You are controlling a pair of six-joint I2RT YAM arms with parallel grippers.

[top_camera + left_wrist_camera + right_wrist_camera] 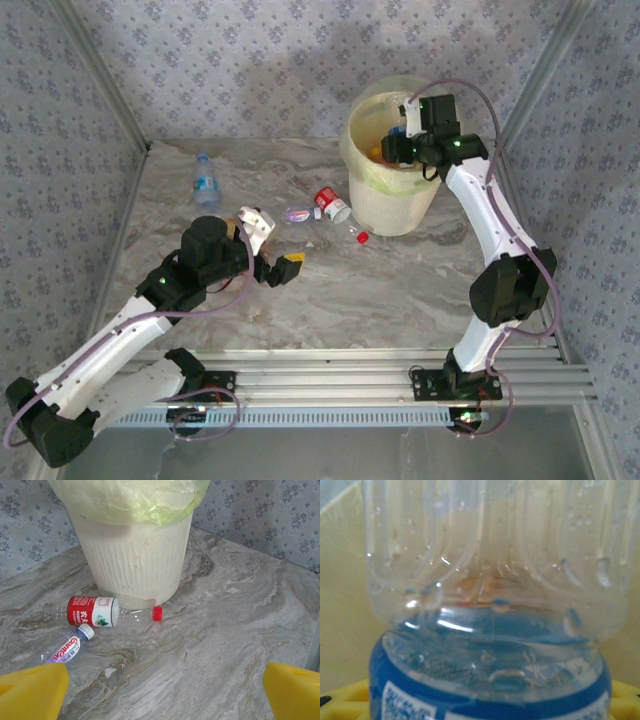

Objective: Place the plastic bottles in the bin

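I found the bench evenly and brightly lit, with a soft shadow under the bin. My left wrist picture was sharp; the right one was blurred, the bottle too close, droplets glinting.

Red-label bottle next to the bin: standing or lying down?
Lying down: the red-label bottle rests on its side on the table, beside the bin.

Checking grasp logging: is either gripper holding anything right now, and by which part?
Right gripper holds a clear ribbed plastic bottle by its blue-labelled band; left gripper open, empty.
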